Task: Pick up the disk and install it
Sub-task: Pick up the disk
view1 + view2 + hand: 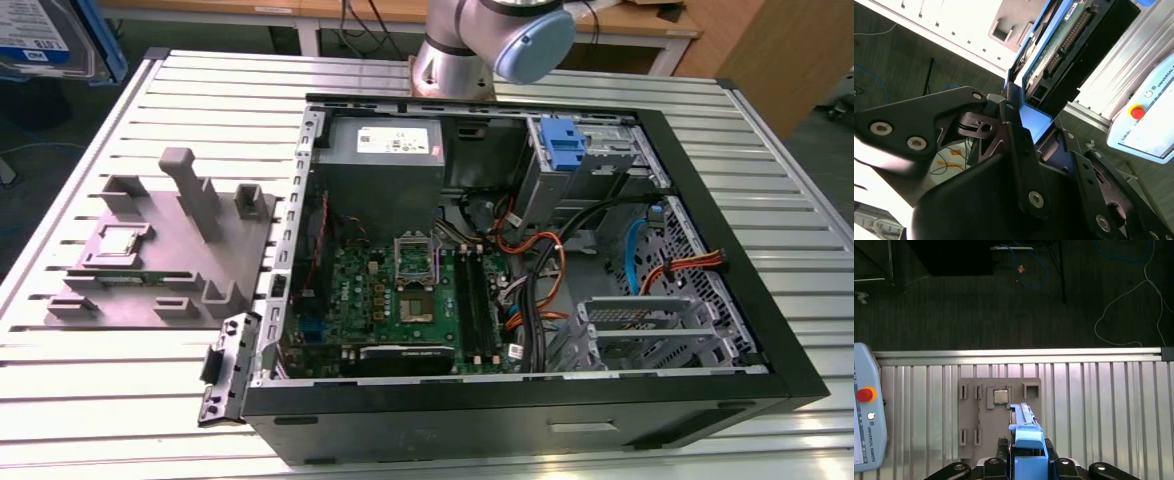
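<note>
Exterior view steeply down on case (467,420) — first wrist view straight down, fixture block (174,255) in both.

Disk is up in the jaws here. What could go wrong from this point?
The gripper holds the disk by its blue carrier near one end, so it may tilt or slip. In the exterior view, orange and black cables lie loose in the case beside the drive cage; they could snag the disk on the way in.
</note>
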